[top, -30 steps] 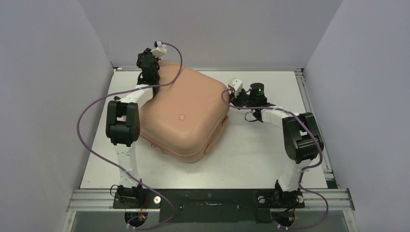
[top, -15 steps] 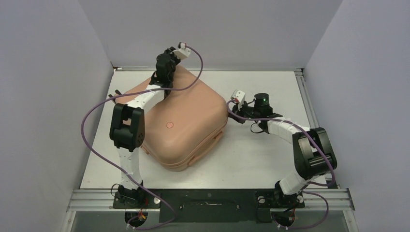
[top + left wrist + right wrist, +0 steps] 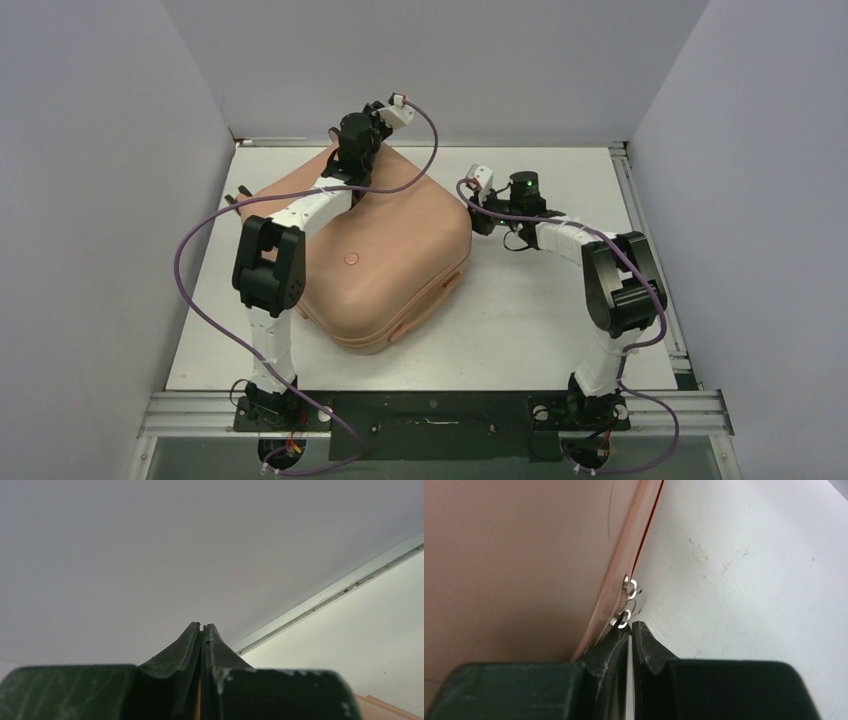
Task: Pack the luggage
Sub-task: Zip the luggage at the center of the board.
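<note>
The luggage [image 3: 390, 250] is a salmon-pink hard shell lying closed and flat on the white table, its round logo dot [image 3: 348, 258] facing up. My left gripper [image 3: 340, 150] hovers over its far edge, shut with nothing held. In the left wrist view this gripper [image 3: 203, 626] points at the back wall. My right gripper [image 3: 477, 212] sits at the luggage's far right corner. In the right wrist view the pink shell [image 3: 524, 555] fills the left side, and this gripper [image 3: 630, 625] is shut on a metal zipper pull [image 3: 626, 602] at the seam.
Grey walls close in the table at the back and on both sides. A metal rail [image 3: 325, 597] runs along the table's back edge. Bare white tabletop [image 3: 560, 320] lies right of and in front of the luggage. Purple cables loop off both arms.
The luggage has turned and slid left and nearer. My left gripper travelled right along its far edge. My right gripper dipped nearer, then came back, staying at the corner.
</note>
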`<move>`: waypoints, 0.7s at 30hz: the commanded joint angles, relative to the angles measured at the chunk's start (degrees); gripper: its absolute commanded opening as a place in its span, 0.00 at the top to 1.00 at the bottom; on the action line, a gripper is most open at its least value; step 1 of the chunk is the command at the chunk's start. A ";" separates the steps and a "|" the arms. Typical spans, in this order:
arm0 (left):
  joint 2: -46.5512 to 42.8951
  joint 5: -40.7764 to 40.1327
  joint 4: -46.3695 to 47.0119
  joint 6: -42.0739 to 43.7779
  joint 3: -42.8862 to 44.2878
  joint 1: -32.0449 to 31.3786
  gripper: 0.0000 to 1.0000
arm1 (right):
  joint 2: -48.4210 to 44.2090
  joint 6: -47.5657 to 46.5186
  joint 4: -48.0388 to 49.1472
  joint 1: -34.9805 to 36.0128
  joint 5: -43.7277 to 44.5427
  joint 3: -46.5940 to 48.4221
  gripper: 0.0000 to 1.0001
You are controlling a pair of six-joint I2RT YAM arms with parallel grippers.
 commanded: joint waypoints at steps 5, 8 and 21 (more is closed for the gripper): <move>4.72 6.83 -15.89 -6.14 -2.46 -3.34 0.99 | 4.38 0.86 4.76 2.82 4.21 9.18 0.95; 4.76 7.13 -16.54 -6.92 -2.22 -3.34 1.00 | 6.47 2.63 4.84 3.99 5.73 11.59 0.95; 0.26 -0.93 -20.82 -14.64 2.22 -1.95 0.38 | 2.48 5.08 -9.14 0.23 19.56 17.33 0.33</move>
